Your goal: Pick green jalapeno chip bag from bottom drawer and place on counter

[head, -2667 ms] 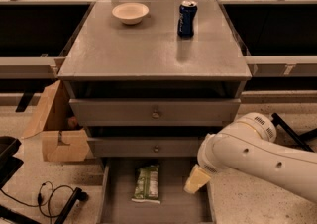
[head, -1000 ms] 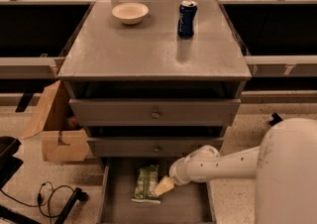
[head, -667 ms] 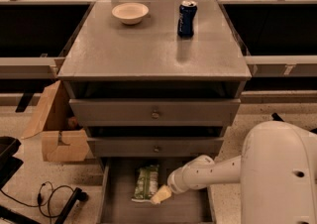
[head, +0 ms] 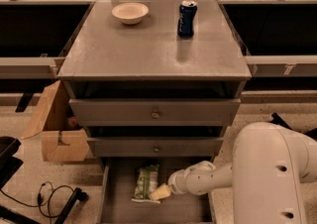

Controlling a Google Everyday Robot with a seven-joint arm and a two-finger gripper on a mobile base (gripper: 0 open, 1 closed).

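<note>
1. Compared with the view less than a second ago, the gripper (head: pixel 159 192) has crept slightly lower and closer to the chip bag (head: pixel 145 181), and its pale tip now sits at the bag's lower right corner, apparently touching it.
2. The arm (head: pixel 267 168) reaches in from the right, with the gripper pointing steeply down.
3. The bag lies flat, lengthwise, on the floor of the pulled-out bottom drawer (head: pixel 116 196), left of centre. It has not been lifted.
4. Whether the gripper is spread or pressed together cannot be told from this angle, nor whether it has any hold on the bag.
5. My judgement: this is the approach-and-grasp step, early in the task. A thin foil bag lying flat gives little to pinch, so coming at its edge makes sense.
6. The counter (head: pixel 148 49) has plenty of bare surface at the front. A bowl (head: pixel 130 12) and a blue can (head: pixel 186 18) stand well back, so they should not get in the way.
</note>
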